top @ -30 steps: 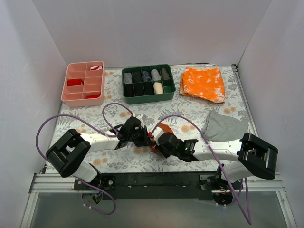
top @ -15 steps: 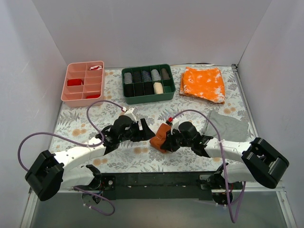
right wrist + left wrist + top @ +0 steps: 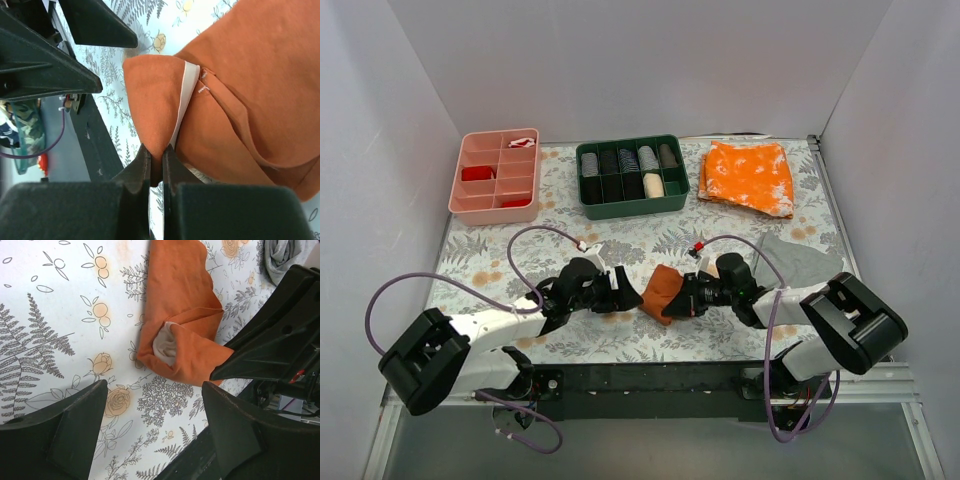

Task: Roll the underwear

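Observation:
The underwear (image 3: 663, 290) is a rust-orange bundle, loosely folded, lying near the table's front middle. A bit of its pale inner face (image 3: 165, 342) shows at the fold. My right gripper (image 3: 684, 299) touches its right edge and is shut on a fold of the orange cloth (image 3: 156, 167). My left gripper (image 3: 623, 292) sits just left of the bundle, apart from it. Seen from the left wrist, this gripper (image 3: 155, 440) is open with only bare table between its fingers, and the underwear (image 3: 180, 335) lies ahead of them.
A pink divided tray (image 3: 498, 175) and a green tray (image 3: 632, 205) of rolled items stand at the back. The bright orange speckled cloth (image 3: 748, 177) lies at back right, with a grey cloth (image 3: 800, 262) nearer. A black rail (image 3: 650, 380) runs along the front edge.
My left gripper has let go of the underwear, opened wide and risen a little. My right gripper stays shut on the cloth, and the bundle now lies a little farther right.

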